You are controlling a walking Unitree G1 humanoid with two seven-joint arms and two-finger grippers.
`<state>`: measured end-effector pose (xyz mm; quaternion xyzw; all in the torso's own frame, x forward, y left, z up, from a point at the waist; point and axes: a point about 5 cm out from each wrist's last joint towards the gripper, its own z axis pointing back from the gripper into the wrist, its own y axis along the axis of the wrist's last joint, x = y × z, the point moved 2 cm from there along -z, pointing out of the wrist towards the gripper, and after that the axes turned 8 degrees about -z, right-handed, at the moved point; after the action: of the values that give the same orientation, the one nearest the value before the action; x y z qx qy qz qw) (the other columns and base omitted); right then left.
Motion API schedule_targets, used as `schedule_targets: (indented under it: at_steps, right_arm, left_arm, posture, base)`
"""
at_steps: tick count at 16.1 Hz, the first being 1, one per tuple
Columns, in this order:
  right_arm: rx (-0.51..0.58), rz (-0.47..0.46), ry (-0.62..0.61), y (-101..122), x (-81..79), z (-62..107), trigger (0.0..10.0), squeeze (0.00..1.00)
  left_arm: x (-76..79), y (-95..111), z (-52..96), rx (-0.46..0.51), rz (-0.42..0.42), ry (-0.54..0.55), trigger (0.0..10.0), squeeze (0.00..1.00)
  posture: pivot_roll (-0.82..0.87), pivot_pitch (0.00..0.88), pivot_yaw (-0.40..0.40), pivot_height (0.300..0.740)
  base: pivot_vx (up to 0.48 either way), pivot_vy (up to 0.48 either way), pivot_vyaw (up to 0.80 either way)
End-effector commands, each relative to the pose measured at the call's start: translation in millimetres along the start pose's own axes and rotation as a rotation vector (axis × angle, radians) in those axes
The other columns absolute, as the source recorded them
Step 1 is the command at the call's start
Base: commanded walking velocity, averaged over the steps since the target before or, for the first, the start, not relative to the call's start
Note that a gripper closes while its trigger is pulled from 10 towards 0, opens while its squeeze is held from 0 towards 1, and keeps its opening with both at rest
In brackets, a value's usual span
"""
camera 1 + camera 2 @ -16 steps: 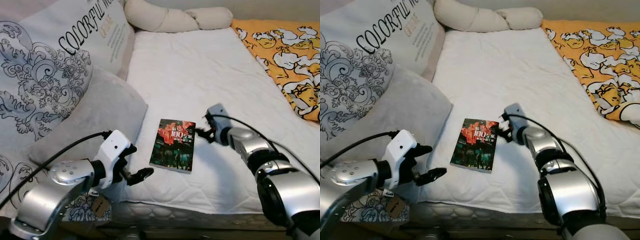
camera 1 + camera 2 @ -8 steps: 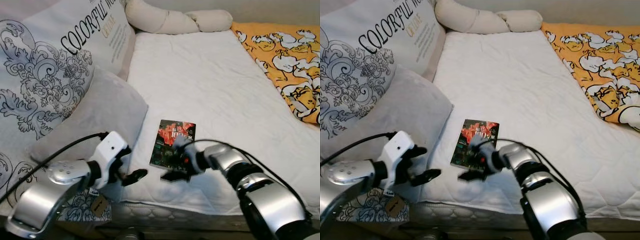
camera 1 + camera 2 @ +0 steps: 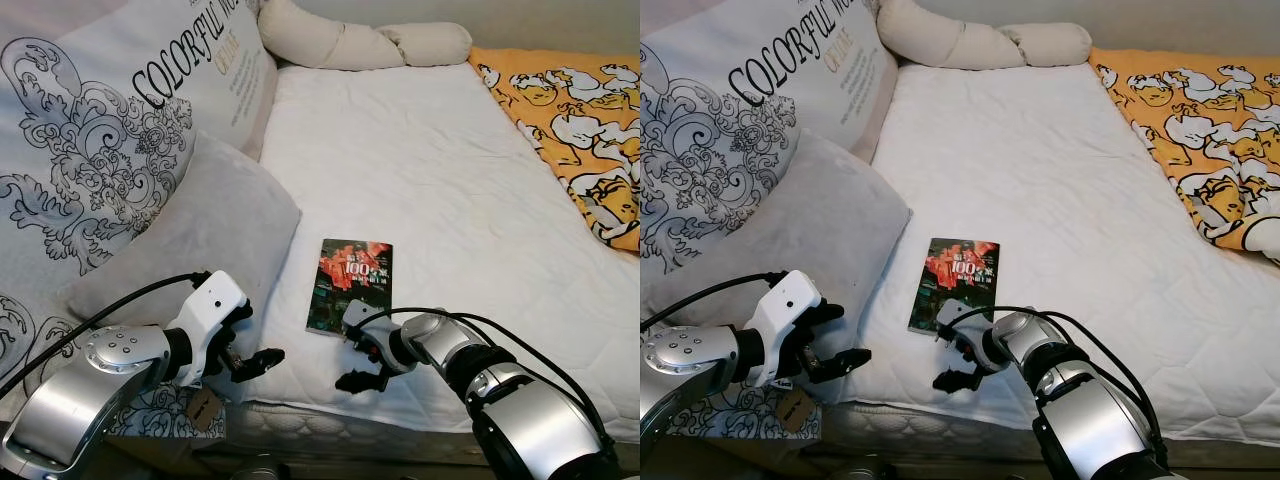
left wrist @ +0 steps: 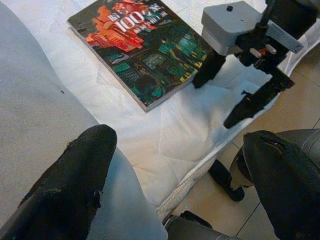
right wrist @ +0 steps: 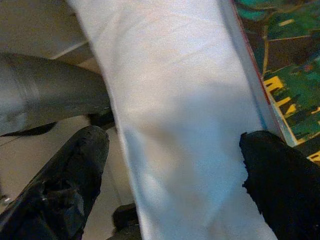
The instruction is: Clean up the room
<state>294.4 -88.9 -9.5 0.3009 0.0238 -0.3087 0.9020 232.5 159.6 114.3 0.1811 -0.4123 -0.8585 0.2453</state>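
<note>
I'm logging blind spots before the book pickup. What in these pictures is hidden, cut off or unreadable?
- Dark paperback book: small print under the "100" is too small to read in the eye views; the right wrist view cuts off most of it.
- Orange cartoon-print blanket: cut off by the right edge.
- Lettered white pillow: wording cut off by the top edge.
- Right pincer: whether its upper finger touches the book is unclear.

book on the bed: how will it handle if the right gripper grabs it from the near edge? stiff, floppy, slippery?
The book looks like a thin paperback, so probably light and somewhat bendy if pinched at one edge. Its glossy cover may slip between the fingers. It lies flat on the soft white mattress, so the edge would likely sink rather than lift cleanly. The right gripper is open at its near edge.
</note>
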Motion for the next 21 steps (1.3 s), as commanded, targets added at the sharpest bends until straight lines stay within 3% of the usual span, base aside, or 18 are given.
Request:
schedule_targets:
  at_steps: [1,2,5,7,9,11,12,13,15,16,18,20,21]
  right_arm:
    - [0.025,-0.007,-0.053,1.7,7.4,4.2,10.0,1.00]
    - [0.048,-0.013,-0.094,2.2,12.2,6.6,10.0,1.00]
    - [0.115,-0.034,-0.010,9.3,9.0,10.4,10.0,1.00]
    - [0.198,-0.063,0.109,12.8,8.8,22.0,10.0,1.00]
    - [0.313,-0.081,0.128,16.4,15.5,37.4,10.0,1.00]
    - [0.426,-0.092,0.062,20.2,24.8,53.0,10.0,1.00]
    - [0.575,-0.171,-0.018,31.2,33.5,69.6,10.0,1.00]
    - [0.780,-0.383,-0.187,43.0,49.6,87.2,10.0,1.00]
    - [0.929,-0.543,-0.340,40.9,55.0,95.9,10.0,1.00]
    - [0.955,-0.557,-0.396,37.0,52.7,96.8,10.0,1.00]
    - [0.994,-0.609,-0.528,17.4,32.4,96.1,10.0,1.00]
    - [0.976,-0.605,-0.533,15.4,25.8,95.4,10.0,1.00]
    - [0.907,-0.548,-0.555,13.2,20.1,89.8,10.0,1.00]
  left_arm:
    - [1.0,1.1,1.5,-0.006,-0.014,-0.003,10.0,0.00]
    - [0.5,1.5,0.7,-0.006,-0.020,-0.007,10.0,0.00]
    - [-1.1,3.0,-0.8,-0.005,-0.029,-0.006,10.0,0.00]
    - [0.8,3.1,0.2,0.017,-0.009,0.003,10.0,0.00]
    - [3.4,2.0,1.1,0.053,0.021,0.021,10.0,0.00]
    - [-0.5,4.0,0.9,0.104,0.032,0.101,10.0,0.00]
    - [-11.2,7.8,-0.7,0.169,0.075,0.241,10.0,0.00]
    - [-22.1,10.9,-3.7,0.217,0.113,0.395,10.0,0.00]
    - [-29.3,12.8,-7.3,0.216,0.109,0.482,10.0,0.00]
    - [-31.7,13.9,-8.0,0.222,0.124,0.506,10.0,0.00]
    - [-32.6,12.4,-10.5,0.229,0.142,0.552,10.0,0.00]
    - [-31.6,10.4,-11.9,0.225,0.139,0.561,10.0,0.00]
    - [-31.1,9.3,-13.5,0.223,0.132,0.566,10.0,0.00]
  posture:
    - [0.12,0.000,0.021,0.740]
    - [0.12,0.000,0.025,0.740]
    - [0.11,0.000,0.026,0.740]
    - [0.10,0.000,0.016,0.740]
    - [0.09,0.000,0.004,0.740]
    - [0.08,0.000,-0.004,0.740]
    - [0.07,0.000,-0.012,0.740]
    - [0.07,0.000,-0.043,0.740]
    - [0.07,0.000,-0.058,0.740]
    - [0.07,0.000,-0.059,0.740]
    - [0.06,0.000,-0.065,0.740]
    - [0.06,0.000,-0.065,0.740]
    - [0.06,0.000,-0.065,0.740]
  base:
    - [0.000,0.000,0.00]
    - [0.000,0.000,0.00]
    - [0.000,0.000,0.00]
    - [0.000,0.000,0.00]
    - [0.000,0.000,0.00]
    - [0.000,0.000,0.00]
    - [0.000,0.000,0.00]
    - [0.000,0.000,0.00]
    - [0.000,0.000,0.00]
    - [0.000,0.000,0.00]
    - [0.000,-0.127,0.00]
    - [0.000,-0.257,0.00]
    - [0.000,-0.247,0.00]
